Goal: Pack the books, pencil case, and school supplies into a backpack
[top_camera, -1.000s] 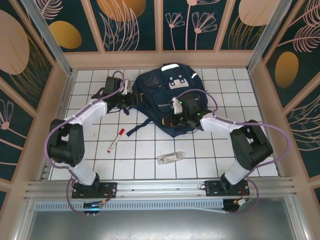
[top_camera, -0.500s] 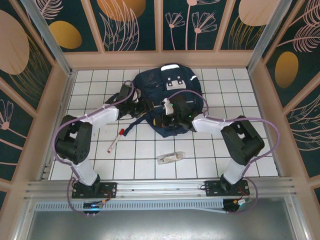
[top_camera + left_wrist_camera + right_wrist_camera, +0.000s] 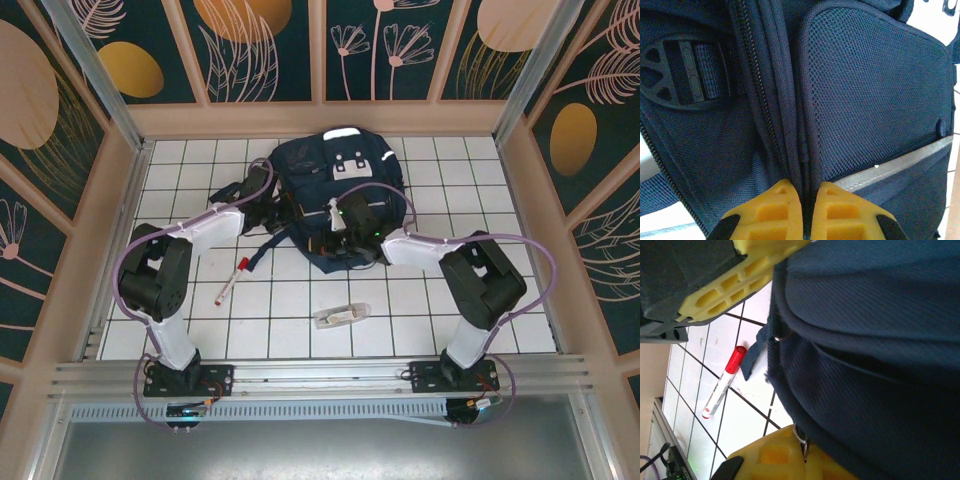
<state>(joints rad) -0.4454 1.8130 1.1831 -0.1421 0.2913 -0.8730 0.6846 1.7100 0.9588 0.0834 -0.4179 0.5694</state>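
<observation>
The navy backpack (image 3: 345, 180) lies at the back middle of the tiled table. My left gripper (image 3: 296, 214) is at its left side, shut on a fold of fabric beside the zip (image 3: 809, 197). My right gripper (image 3: 330, 232) is at the backpack's near edge, shut on a small metal zip-pull ring (image 3: 802, 439). A yellow finger (image 3: 735, 287) of the left gripper sits close above it in the right wrist view. The red-and-white marker (image 3: 231, 280) lies on the tiles to the left, also seen as the marker (image 3: 721, 386) in the right wrist view. A small clear case (image 3: 341, 315) lies nearer the front. The books and pencil case are hidden.
A dark strap end (image 3: 262, 258) trails from the backpack toward the marker. Wooden walls (image 3: 120, 200) fence the table on three sides, with a metal rail (image 3: 320, 375) at the near edge. Bare tiles (image 3: 450, 190) lie to the backpack's right.
The left arm swung right onto the backpack's side and its jaws closed on the fabric. The right gripper, still shut, shifted left with the backpack's near edge.
</observation>
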